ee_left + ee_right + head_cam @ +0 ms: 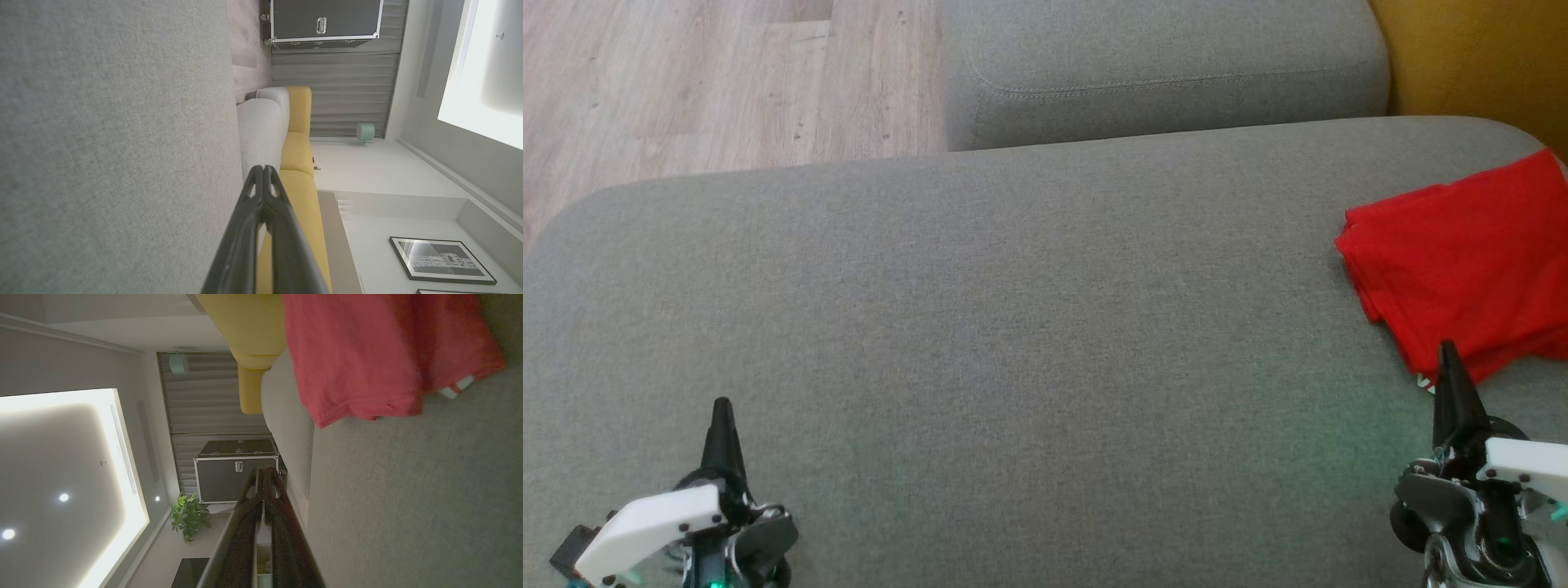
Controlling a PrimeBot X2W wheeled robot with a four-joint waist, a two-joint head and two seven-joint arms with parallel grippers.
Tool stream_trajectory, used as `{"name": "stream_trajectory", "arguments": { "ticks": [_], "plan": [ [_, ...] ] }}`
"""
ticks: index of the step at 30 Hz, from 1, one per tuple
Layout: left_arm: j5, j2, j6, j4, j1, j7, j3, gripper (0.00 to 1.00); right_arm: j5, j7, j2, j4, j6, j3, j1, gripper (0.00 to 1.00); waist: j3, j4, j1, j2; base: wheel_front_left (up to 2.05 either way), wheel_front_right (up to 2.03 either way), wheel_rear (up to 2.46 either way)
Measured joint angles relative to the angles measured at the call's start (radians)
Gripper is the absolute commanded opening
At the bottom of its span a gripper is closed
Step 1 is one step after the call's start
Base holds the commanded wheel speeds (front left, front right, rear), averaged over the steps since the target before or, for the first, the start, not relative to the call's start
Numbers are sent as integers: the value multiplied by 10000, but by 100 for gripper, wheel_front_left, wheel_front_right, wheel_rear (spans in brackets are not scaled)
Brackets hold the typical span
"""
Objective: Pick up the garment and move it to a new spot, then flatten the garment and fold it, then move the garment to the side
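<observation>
Red garment (1462, 261) folded, lying at right end of grey sofa cushion (1013, 327), near yellow backrest (1470, 57). Right tool (1449, 359) fully closed, holding nothing, tip just beside garment's near edge. Left tool (721, 412) fully closed, holding nothing, over cushion's left part, well apart from garment.

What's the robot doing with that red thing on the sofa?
Nothing is being held. The folded red cloth garment lies at the right side of the grey fabric sofa cushion. The robot's left gripper and right gripper are both shut and empty, the right one close to the garment's near edge. The folding looks done.
</observation>
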Motion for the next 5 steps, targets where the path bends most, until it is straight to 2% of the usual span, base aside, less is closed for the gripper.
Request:
{"name": "stream_trajectory", "arguments": {
  "ticks": [5],
  "plan": [
    [0,-17,0,0,0,6,31,0,0,4,8,0,0,-15,0,0,0,0,0,0,0,0,0]
  ]
}}
